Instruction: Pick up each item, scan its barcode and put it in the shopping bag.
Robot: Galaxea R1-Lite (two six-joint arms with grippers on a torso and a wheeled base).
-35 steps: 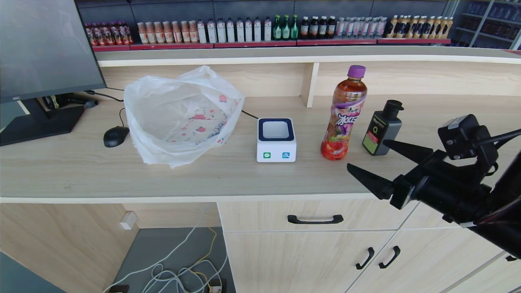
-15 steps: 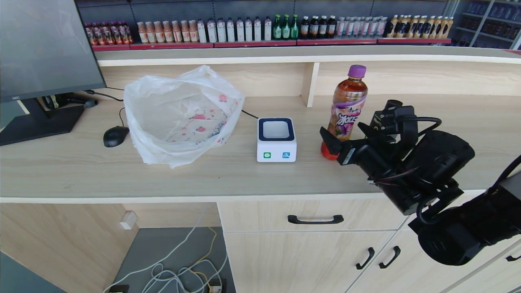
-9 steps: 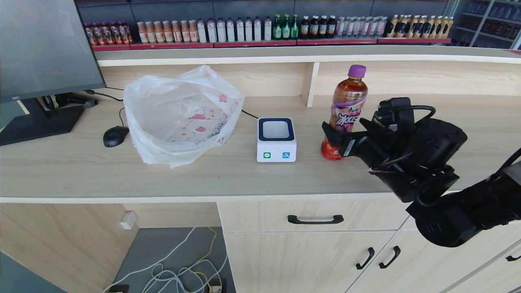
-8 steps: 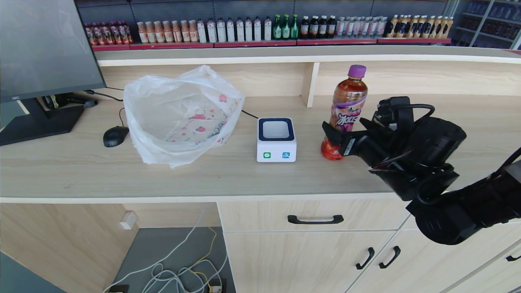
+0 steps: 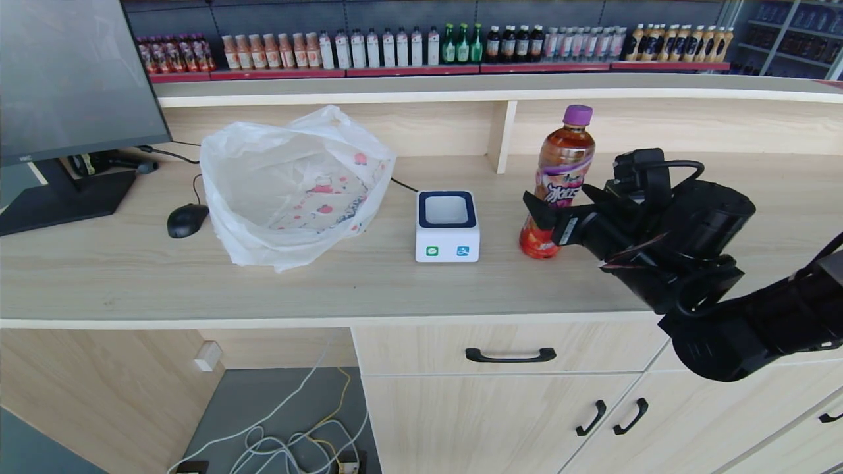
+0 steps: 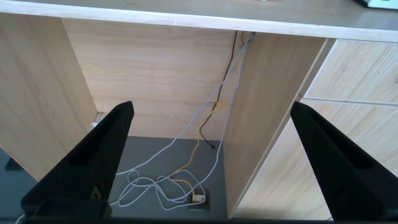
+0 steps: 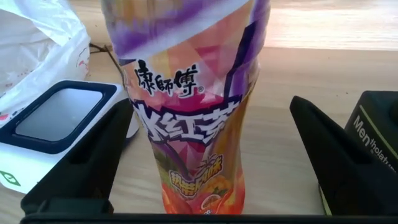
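A tea bottle with a purple cap stands upright on the wooden counter, right of the white scanner. My right gripper is open, one finger on each side of the bottle's lower half. The right wrist view shows the bottle between the two fingers with a gap on both sides. A dark bottle with a green label stands just beyond one finger. The white shopping bag sits open to the scanner's left. My left gripper is open at counter height, in front of the counter.
A black mouse and a monitor occupy the counter's left end. A raised back ledge with a divider runs behind the items. Drawers with black handles are below. Cables lie in the open bay under the counter.
My right arm has swung in from the counter's right front to the tea bottle, its open fingers now flanking it. The arm now hides the dark bottle in the head view.
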